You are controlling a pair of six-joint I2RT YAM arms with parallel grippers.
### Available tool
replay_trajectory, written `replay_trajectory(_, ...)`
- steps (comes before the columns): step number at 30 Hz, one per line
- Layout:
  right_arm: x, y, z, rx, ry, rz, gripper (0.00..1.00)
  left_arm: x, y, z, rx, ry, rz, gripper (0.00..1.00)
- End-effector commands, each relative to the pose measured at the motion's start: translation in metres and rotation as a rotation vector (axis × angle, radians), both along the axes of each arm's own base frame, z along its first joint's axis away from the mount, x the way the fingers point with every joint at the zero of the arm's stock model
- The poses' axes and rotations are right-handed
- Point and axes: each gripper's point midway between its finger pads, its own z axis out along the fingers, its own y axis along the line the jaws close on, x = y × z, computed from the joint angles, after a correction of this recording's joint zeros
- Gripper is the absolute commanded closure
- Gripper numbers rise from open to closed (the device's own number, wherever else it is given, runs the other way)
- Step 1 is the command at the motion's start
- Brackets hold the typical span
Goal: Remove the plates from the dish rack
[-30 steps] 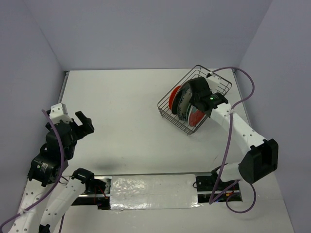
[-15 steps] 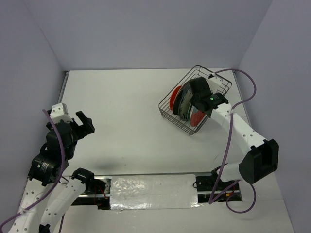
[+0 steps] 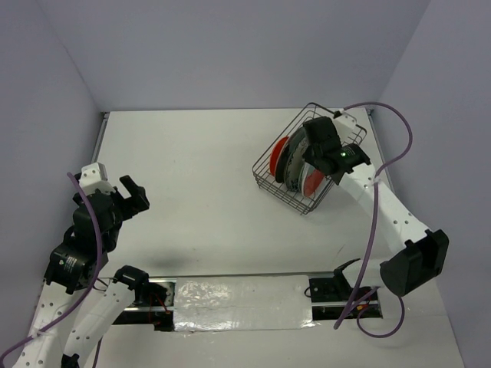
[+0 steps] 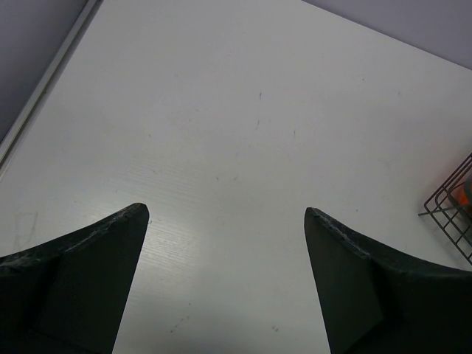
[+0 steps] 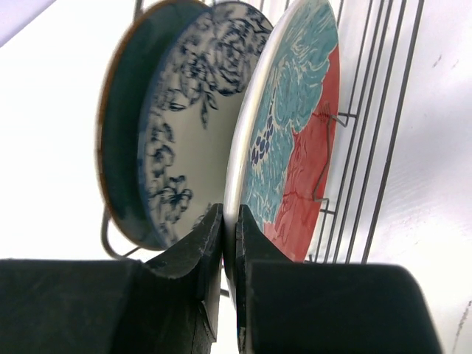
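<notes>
1. Grip matters most here: the right pincer (image 5: 228,221) is pinching the rim of the red-and-teal floral plate (image 5: 295,140), one finger on each face. The bite looks shallow, so I judge a firm squeeze is needed before any lift.
2. That plate stands on edge in the dish rack (image 3: 291,198) at the far right of the tabletop (image 3: 192,176). The blue-patterned plate (image 5: 192,110) is just beside it and a dark teal plate (image 5: 118,147) is behind that; whether the neighbours touch, I cannot tell.
3. The lift should follow the plate's own plane, up and out of its slot. A sideways tilt would likely knock the blue-patterned plate or snag the wires.
4. The rack is thin wire and may ride up with the plate, so a slow rise gives time to catch that.
5. The left pincer (image 4: 225,214) hangs spread and empty over bare tabletop, well apart from the rack. That open area looks a sensible place to set the plate down flat.
</notes>
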Motion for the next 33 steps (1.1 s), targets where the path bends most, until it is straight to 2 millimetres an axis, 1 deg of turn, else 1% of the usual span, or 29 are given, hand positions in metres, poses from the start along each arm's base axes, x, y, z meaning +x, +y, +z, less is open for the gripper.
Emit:
replay_trajectory(1,0.001,-0.019,0.090,-0.028,-0.223,-0.037,1.00,0.005,-0.003,0.008,0.004,-0.034,-0.015,0.00)
replay_trajectory(5,-0.003,-0.021,0.120,-0.023,-0.284,-0.022,1.00,0.006,-0.003,0.007,0.006,-0.029,-0.016,0.00)
replay_trajectory(6,-0.003,-0.020,0.134,-0.009,-0.310,-0.010,1.00,0.006,-0.003,0.007,0.006,-0.029,-0.017,0.00)
replay_trajectory(7,-0.003,-0.019,0.140,-0.015,-0.317,0.002,1.00,0.006,-0.003,0.007,0.005,-0.029,-0.017,0.01)
replay_trajectory(8,-0.001,-0.015,0.155,-0.001,-0.341,0.020,1.00,0.007,-0.003,0.007,0.006,-0.028,-0.015,0.01)
replay_trajectory(10,-0.002,-0.011,0.167,0.002,-0.349,0.054,1.00,0.006,-0.003,0.007,0.006,-0.027,-0.015,0.01)
replay_trajectory(11,-0.003,-0.006,0.181,0.017,-0.377,0.082,1.00,0.006,-0.003,0.007,0.006,-0.027,-0.013,0.00)
replay_trajectory(12,-0.002,0.007,0.191,0.033,-0.409,0.160,1.00,0.006,-0.001,0.007,0.007,-0.027,-0.006,0.00)
replay_trajectory(13,-0.003,0.016,0.199,0.047,-0.431,0.208,1.00,0.005,0.000,0.008,0.005,-0.032,-0.001,0.00)
replay_trajectory(14,-0.006,0.029,0.214,0.060,-0.470,0.277,1.00,0.005,0.000,0.008,0.005,-0.032,0.001,0.00)
replay_trajectory(16,-0.008,0.061,0.230,0.024,-0.511,0.453,1.00,0.003,0.003,0.009,0.002,-0.039,0.016,0.00)
replay_trajectory(17,-0.020,0.086,0.256,0.015,-0.568,0.561,1.00,0.002,0.004,0.010,0.002,-0.041,0.021,0.01)
replay_trajectory(18,-0.012,0.106,0.239,-0.091,-0.505,0.654,1.00,0.001,0.005,0.010,-0.001,-0.043,0.028,0.01)
replay_trajectory(19,-0.013,0.122,0.240,-0.147,-0.497,0.706,1.00,0.000,0.007,0.011,0.001,-0.045,0.042,0.00)
replay_trajectory(20,-0.033,0.151,0.265,-0.179,-0.552,0.795,1.00,-0.001,0.009,0.011,-0.001,-0.047,0.052,0.01)
replay_trajectory(21,-0.036,0.163,0.253,-0.316,-0.508,0.865,1.00,-0.002,0.011,0.012,-0.008,-0.051,0.066,0.01)
replay_trajectory(22,-0.026,0.192,0.230,-0.420,-0.451,0.906,1.00,-0.004,0.013,0.012,-0.007,-0.049,0.078,0.00)
replay_trajectory(23,-0.023,0.192,0.236,-0.519,-0.452,0.852,1.00,-0.005,0.018,0.013,-0.004,-0.051,0.105,0.01)
replay_trajectory(24,-0.036,0.218,0.226,-0.639,-0.446,0.932,1.00,-0.007,0.020,0.012,-0.010,-0.053,0.118,0.00)
replay_trajectory(25,-0.031,0.242,0.202,-0.733,-0.400,0.953,1.00,-0.009,0.022,0.013,-0.010,-0.054,0.130,0.00)
replay_trajectory(26,-0.027,0.241,0.197,-0.836,-0.373,0.876,1.00,-0.011,0.026,0.014,-0.009,-0.060,0.153,0.00)
replay_trajectory(27,-0.032,0.260,0.193,-0.903,-0.391,0.896,1.00,-0.013,0.029,0.016,-0.021,-0.072,0.169,0.00)
replay_trajectory(28,-0.031,0.280,0.166,-0.968,-0.355,0.945,1.00,-0.016,0.035,0.016,-0.014,-0.072,0.199,0.00)
replay_trajectory(29,-0.029,0.293,0.161,-1.014,-0.379,0.957,1.00,-0.018,0.037,0.017,-0.026,-0.079,0.219,0.00)
replay_trajectory(30,-0.032,0.303,0.150,-1.050,-0.378,0.980,1.00,-0.022,0.041,0.020,-0.033,-0.091,0.240,0.00)
replay_trajectory(31,-0.028,0.315,0.123,-1.110,-0.339,1.017,1.00,-0.028,0.046,0.017,-0.032,-0.082,0.267,0.00)
replay_trajectory(32,-0.024,0.322,0.115,-1.154,-0.340,1.021,1.00,-0.034,0.055,0.021,-0.048,-0.106,0.320,0.00)
replay_trajectory(33,-0.020,0.326,0.105,-1.183,-0.328,1.025,1.00,-0.039,0.059,0.023,-0.057,-0.119,0.341,0.01)
